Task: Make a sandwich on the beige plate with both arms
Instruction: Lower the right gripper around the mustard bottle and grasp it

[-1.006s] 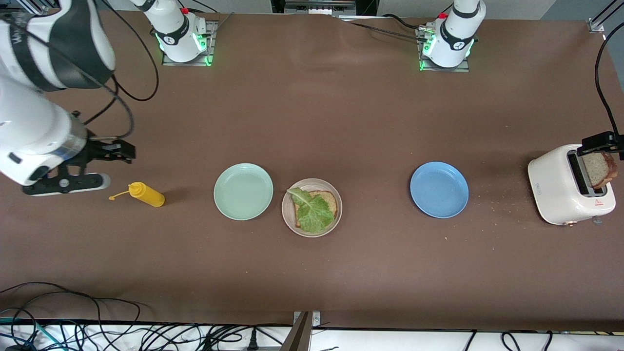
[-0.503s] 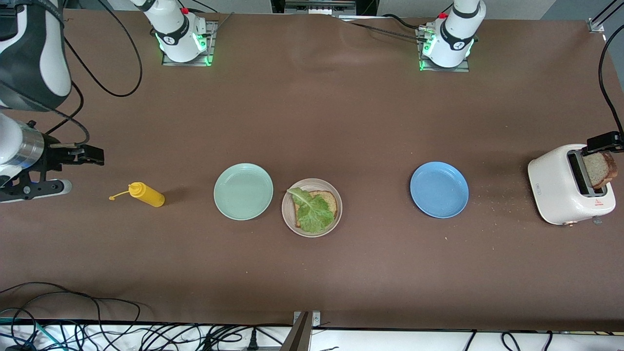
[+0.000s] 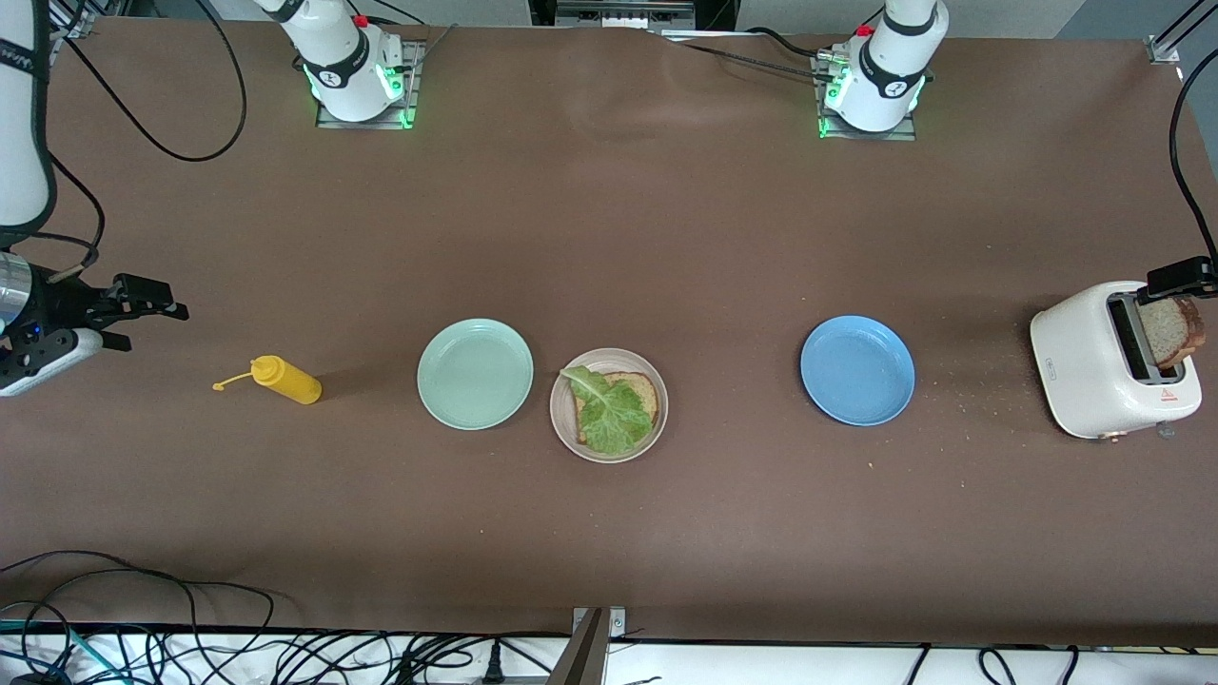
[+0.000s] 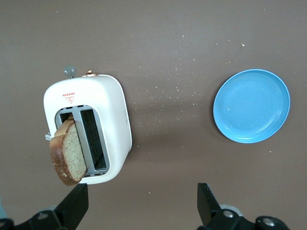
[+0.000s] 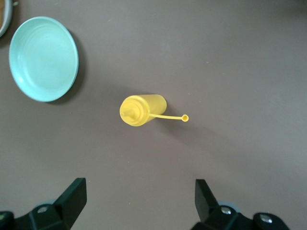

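The beige plate (image 3: 565, 421) holds one brown bread slice (image 3: 642, 390) with a ruffled lettuce leaf (image 3: 607, 416) lying on top. A second bread slice (image 3: 1170, 331) (image 4: 69, 154) sticks up out of a white toaster (image 3: 1085, 357) (image 4: 115, 112) at the left arm's end of the table. My left gripper (image 3: 1180, 278) (image 4: 141, 206) hovers open over the table beside the toaster, holding nothing. My right gripper (image 3: 143, 312) (image 5: 139, 199) is open and empty over bare table at the right arm's end, beside a yellow bottle (image 3: 285, 379) (image 5: 141, 109).
A mint green plate (image 3: 475, 373) (image 5: 43, 57) sits beside the beige plate toward the right arm's end. A blue plate (image 3: 857, 370) (image 4: 252, 105) lies between the beige plate and the toaster. Crumbs are scattered near the toaster. Cables hang along the table's near edge.
The right arm has swung away from the yellow bottle toward its end of the table, its gripper still open. The left gripper has barely shifted above the toaster.
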